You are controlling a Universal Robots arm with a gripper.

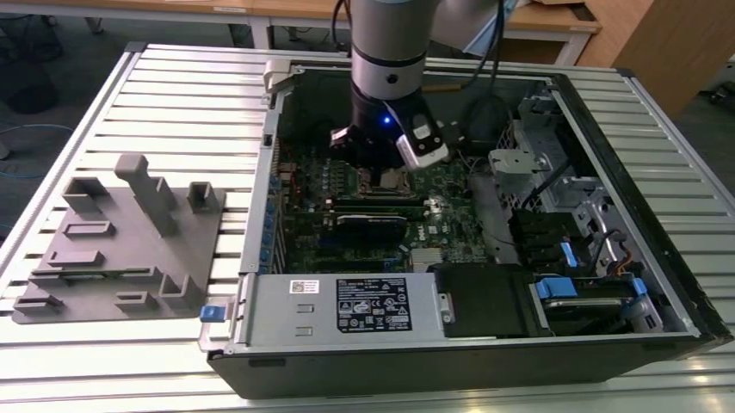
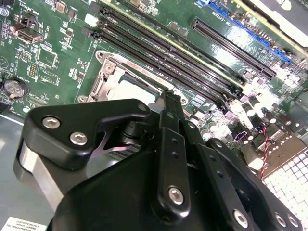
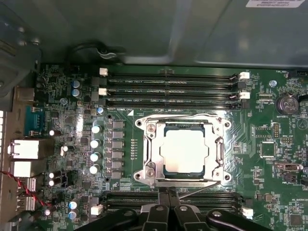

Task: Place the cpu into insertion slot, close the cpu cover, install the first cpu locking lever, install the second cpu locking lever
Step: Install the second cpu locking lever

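Cpu (image 3: 184, 150) sits in insertion slot (image 3: 150, 144) — cpu cover (image 3: 219, 139) closed.

Exterior view looks down from afar; both wrist views closely share the insertion slot (image 3: 184, 150).

Robotics lab or workshop. Open computer tower (image 1: 460, 344) lies on slatted aluminium workbench (image 1: 184, 86); grey fixture block (image 1: 120, 245) near its edge. Wooden desks (image 1: 552, 21) behind.
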